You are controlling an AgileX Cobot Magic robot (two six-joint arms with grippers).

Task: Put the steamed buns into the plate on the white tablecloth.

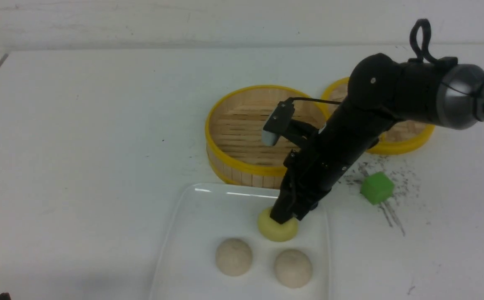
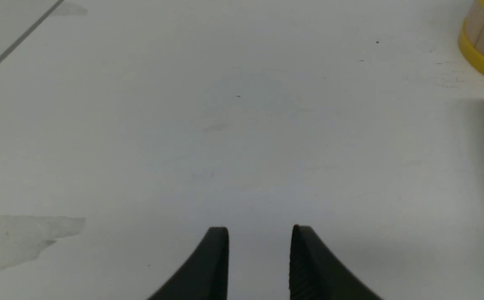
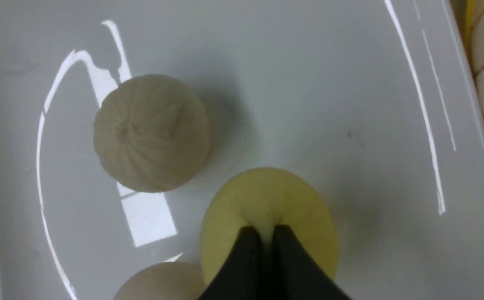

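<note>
Yellow bun (image 1: pixel 278 231) on plate (image 1: pixel 200 216), R pincer (image 3: pixel 266 231) pinching top

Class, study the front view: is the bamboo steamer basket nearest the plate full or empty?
Empty as far as visible: only bare slats show inside the bamboo steamer basket; the right arm hides its right edge.

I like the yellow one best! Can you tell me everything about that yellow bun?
The yellow bun is small, round and pale yellow, and it looks soft and smooth. It sits on the shiny white plate, just beyond two off-white buns. The right end effector pinches its top, pressing a little dimple there.
</note>
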